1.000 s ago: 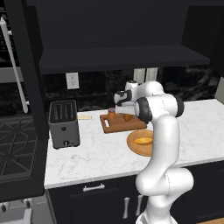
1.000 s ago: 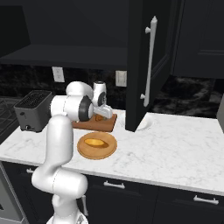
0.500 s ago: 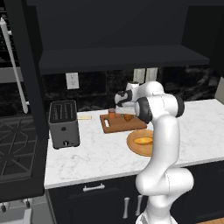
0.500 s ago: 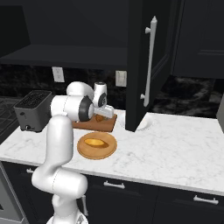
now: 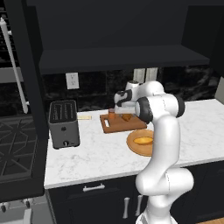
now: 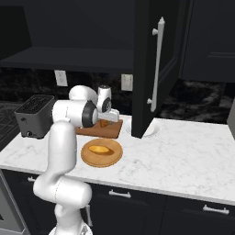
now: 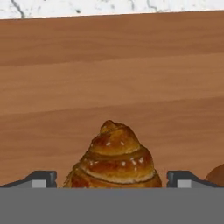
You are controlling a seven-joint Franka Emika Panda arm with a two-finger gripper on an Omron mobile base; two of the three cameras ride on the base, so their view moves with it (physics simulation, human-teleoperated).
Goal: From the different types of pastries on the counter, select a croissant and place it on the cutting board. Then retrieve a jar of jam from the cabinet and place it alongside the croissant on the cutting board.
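croissant (image 7: 114,159) on cutting board (image 7: 113,74) — between tool (image 7: 112,178) tips

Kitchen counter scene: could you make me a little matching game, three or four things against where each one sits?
Things:
1. croissant
2. golden bun
3. toaster
4. pale stick

Places:
A. on the round wooden plate
B. on the counter beside the toaster
C. on the cutting board, between the end effector tips
D. at the counter's left end

Pairs: 1-C, 2-A, 3-D, 4-B
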